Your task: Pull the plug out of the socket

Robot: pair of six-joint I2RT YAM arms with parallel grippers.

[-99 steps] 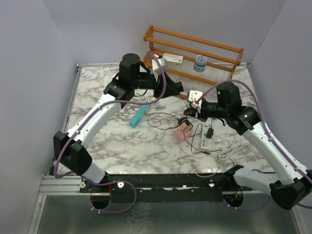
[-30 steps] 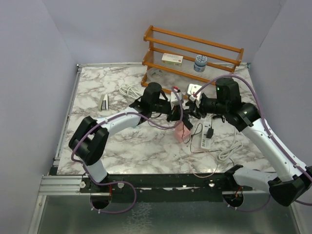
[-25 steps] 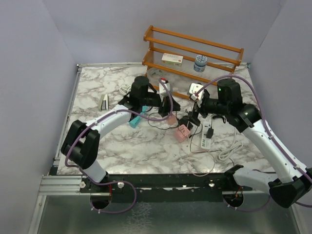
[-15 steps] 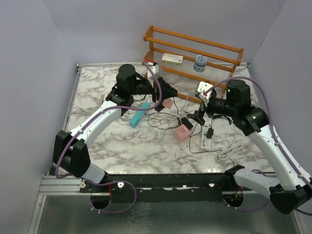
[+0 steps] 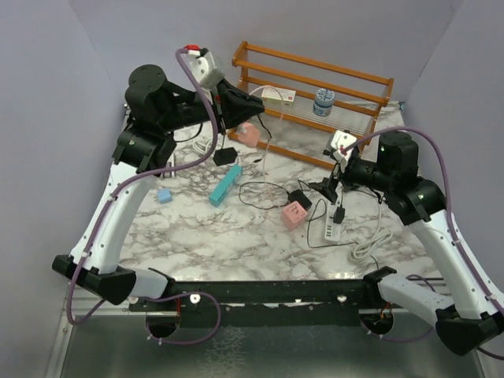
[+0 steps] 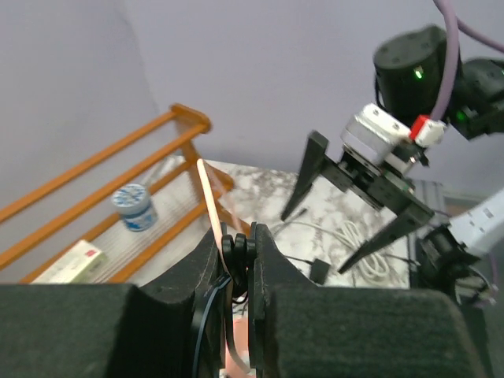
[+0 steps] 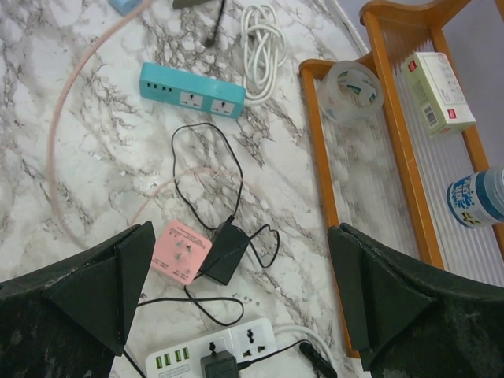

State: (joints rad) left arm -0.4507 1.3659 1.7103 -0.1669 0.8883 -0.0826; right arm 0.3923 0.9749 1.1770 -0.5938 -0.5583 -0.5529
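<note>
**Holding the plug clear of the socket, with the release left to do**

I judge the pull itself done. The pink plug [image 5: 248,134] hangs in the air under my raised left gripper [image 5: 240,116], up near the wooden rack [image 5: 315,83]. It is well apart from the pink socket cube [image 5: 295,213], which lies on the table [image 5: 197,228].

In the left wrist view the fingers [image 6: 257,252] are pressed together on the pink cable [image 6: 209,201] close to the plug, with no gap showing around it. The cable trails down from there in a loose arc toward the cube.

My right gripper [image 5: 331,189] hovers well above the table, off to the right of the cube, with its jaws spread wide, holding nothing and touching nothing. Its own camera looks at a slant between them at the cube and at the black adapter [image 7: 227,250] lying against the cube's side. I cannot tell whether that adapter is seated in the cube or only resting against it.

The next move, as I read it, is to bring the left arm down and let the plug go on a bare patch of table. It should land away from the teal power strip [image 7: 193,90] and the white power strip [image 7: 228,356], without the slack cable dragging the cube.
</note>
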